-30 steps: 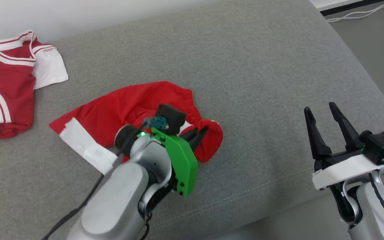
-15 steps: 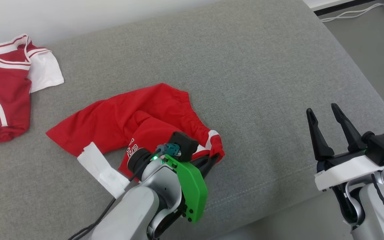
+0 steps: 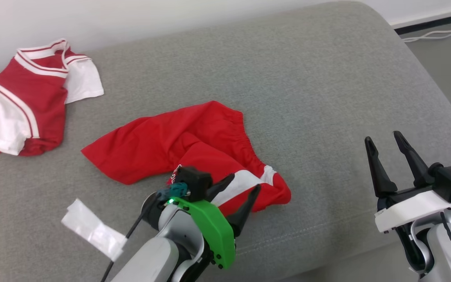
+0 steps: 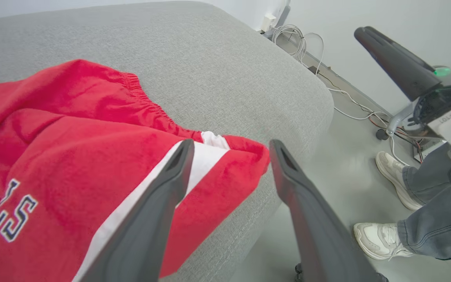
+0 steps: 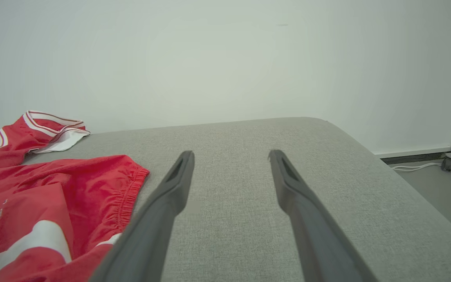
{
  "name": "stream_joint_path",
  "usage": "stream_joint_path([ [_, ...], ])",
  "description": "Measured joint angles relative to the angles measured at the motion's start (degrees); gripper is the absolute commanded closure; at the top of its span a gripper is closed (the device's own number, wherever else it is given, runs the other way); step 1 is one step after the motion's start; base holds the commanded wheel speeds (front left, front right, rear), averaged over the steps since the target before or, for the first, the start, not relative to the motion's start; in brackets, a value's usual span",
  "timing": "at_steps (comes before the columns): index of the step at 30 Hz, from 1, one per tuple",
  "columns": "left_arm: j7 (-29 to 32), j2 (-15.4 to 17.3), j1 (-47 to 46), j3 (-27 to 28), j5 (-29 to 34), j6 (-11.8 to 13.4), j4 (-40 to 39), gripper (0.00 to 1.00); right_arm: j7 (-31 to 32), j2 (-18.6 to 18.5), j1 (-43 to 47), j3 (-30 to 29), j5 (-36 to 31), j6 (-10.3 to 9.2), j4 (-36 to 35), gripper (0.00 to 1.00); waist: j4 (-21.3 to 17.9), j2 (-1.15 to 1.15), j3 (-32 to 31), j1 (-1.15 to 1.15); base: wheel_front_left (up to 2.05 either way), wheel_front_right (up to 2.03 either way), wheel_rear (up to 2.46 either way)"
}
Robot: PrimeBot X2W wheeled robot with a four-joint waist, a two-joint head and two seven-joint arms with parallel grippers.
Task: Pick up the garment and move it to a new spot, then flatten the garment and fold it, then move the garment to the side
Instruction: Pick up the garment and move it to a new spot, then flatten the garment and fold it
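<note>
The garment, a pair of red shorts [image 3: 194, 149] with a white side stripe and lettering, lies crumpled on the grey cushion [image 3: 307, 78], its striped corner near the front edge. My left gripper [image 3: 244, 182] stands open well above the shorts with nothing between its fingers. In the left wrist view the fingers [image 4: 170, 188] straddle the striped corner of the shorts [image 4: 73, 156]. My right gripper [image 3: 382, 137] is open and empty off the cushion's right front, well apart from the shorts [image 5: 53, 188]; its fingers [image 5: 170, 196] point across the bare cushion.
A red and white jersey [image 3: 26, 105] lies at the far left of the cushion. A white strip [image 3: 92, 229] is fixed to my left arm's cable. Past the cushion's right edge are floor cables [image 4: 300, 39] and a person's shoes [image 4: 390, 176].
My left gripper has opened and let go of the shorts after dragging them toward the front edge. The white strip has moved with my left arm's cable. The head camera shifted.
</note>
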Motion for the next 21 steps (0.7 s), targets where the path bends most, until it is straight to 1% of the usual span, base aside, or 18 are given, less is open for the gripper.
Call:
stream_joint_path([
  [7,-3.4,0.0,4.2,3.7,-1.1,3.7,-1.8,0.00,0.0,-1.8,0.6,1.9,0.1,0.01,1.1,0.00,3.5,0.00,-0.8,0.00,0.00,0.00,0.00],
  [10,-4.2,0.0,6.0,4.6,-1.3,4.9,-2.3,0.00,1.1,-2.5,1.1,3.1,0.1,0.01,2.0,0.00,5.3,0.00,-1.0,0.00,0.00,0.00,0.00],
  [14,-5.2,0.0,7.9,5.1,-1.7,5.6,-2.9,0.00,4.4,-3.6,1.1,5.6,0.2,0.01,4.1,0.00,7.8,0.00,-1.3,0.00,0.00,0.00,0.00],
  [18,-6.1,0.0,8.9,6.0,-3.2,6.2,-3.4,0.00,6.8,-3.6,1.0,7.7,1.5,0.01,5.4,0.00,10.3,0.00,-1.5,0.00,0.00,0.00,0.00],
  [21,-6.3,0.0,9.2,6.0,-3.2,6.2,-4.1,0.00,8.5,-3.7,0.1,9.3,2.3,0.01,6.2,0.00,12.1,0.00,-1.6,0.00,0.00,0.00,0.00],
])
